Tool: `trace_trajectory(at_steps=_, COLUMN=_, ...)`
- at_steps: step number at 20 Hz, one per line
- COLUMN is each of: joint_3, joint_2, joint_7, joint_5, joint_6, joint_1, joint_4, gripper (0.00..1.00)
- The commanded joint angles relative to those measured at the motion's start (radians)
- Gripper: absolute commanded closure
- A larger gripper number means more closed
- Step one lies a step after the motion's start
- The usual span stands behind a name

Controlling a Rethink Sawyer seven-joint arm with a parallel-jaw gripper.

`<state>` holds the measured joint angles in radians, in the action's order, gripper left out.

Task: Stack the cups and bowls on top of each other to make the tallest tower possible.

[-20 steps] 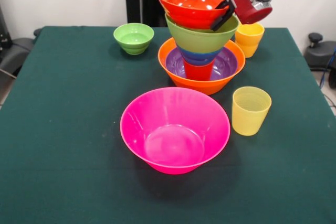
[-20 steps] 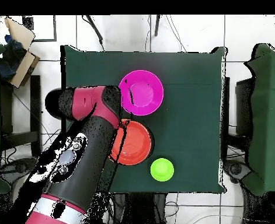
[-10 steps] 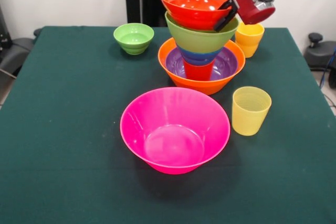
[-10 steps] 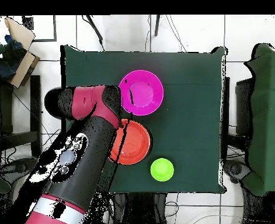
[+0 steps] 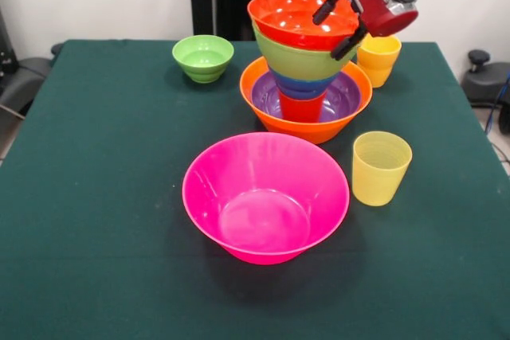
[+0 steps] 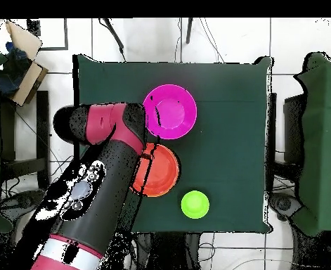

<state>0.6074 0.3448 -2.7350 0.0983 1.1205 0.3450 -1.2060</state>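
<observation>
The tower (image 5: 306, 77) stands at the table's far middle: a large orange bowl (image 5: 307, 128) holds a purple bowl (image 5: 347, 98), a red-orange cup (image 5: 301, 107), a blue bowl (image 5: 303, 85), a medium green bowl (image 5: 301, 61) and, on top, a red-orange bowl (image 5: 288, 18). My gripper (image 5: 335, 31) is open at the top bowl's right rim, one finger over the inside and one outside. Seen from overhead, the red-orange bowl (image 6: 161, 171) shows beside the arm (image 6: 98, 190), which hides the gripper.
A large pink bowl (image 5: 267, 197) sits near the front middle, also seen from overhead (image 6: 171, 111). A small green bowl (image 5: 203, 57) stands far left. A pale yellow cup (image 5: 381, 166) stands right of the pink bowl. Another yellow cup (image 5: 378, 58) stands behind the gripper.
The gripper has opened and let go of the red-orange bowl's rim. That bowl has settled lower into the green bowl.
</observation>
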Motion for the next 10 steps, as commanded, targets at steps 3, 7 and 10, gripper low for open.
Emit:
trace_trajectory(at_steps=3, joint_3=-0.104, joint_2=0.034, joint_7=-0.063, joint_5=0.011, joint_6=-0.029, joint_1=-0.008, joint_4=-0.040, gripper=0.00)
trace_trajectory(at_steps=7, joint_3=-0.106, joint_2=0.041, joint_7=-0.056, joint_5=0.009, joint_6=-0.031, joint_1=-0.011, joint_4=-0.044, gripper=0.00)
trace_trajectory(at_steps=10, joint_3=-0.105, joint_2=0.052, joint_7=-0.045, joint_5=0.006, joint_6=-0.018, joint_1=-0.016, joint_4=-0.042, gripper=0.00)
